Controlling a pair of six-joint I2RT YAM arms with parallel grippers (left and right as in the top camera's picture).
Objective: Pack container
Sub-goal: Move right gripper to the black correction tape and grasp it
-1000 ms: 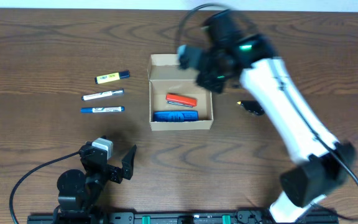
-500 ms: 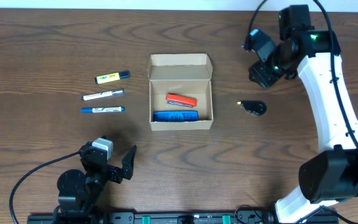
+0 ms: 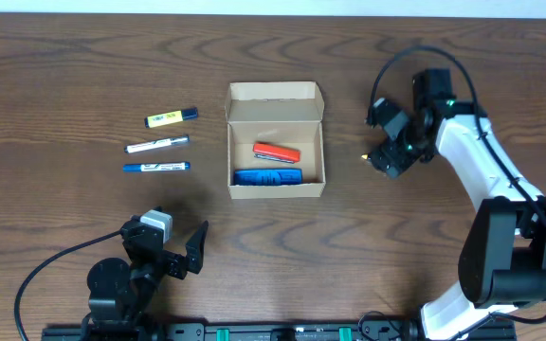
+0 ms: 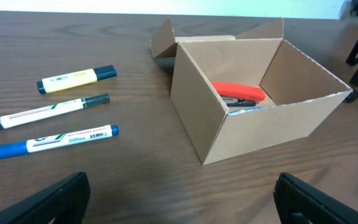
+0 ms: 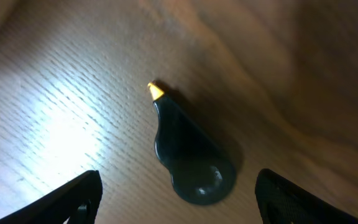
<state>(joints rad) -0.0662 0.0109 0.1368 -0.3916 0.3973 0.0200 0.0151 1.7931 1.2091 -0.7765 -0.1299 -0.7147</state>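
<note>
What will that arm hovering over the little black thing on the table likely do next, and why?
Probably lower the right gripper straight down and close it on the black teardrop-shaped object with the gold tip. The wrist camera shows that object lying on the table between the open fingers, not yet gripped, and it sits outside the open container.

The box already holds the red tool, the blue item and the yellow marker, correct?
Not quite. The box holds the red tool and the blue item, but the yellow marker is not inside: it lies on the table to the left of the box, as the overhead view shows.
</note>
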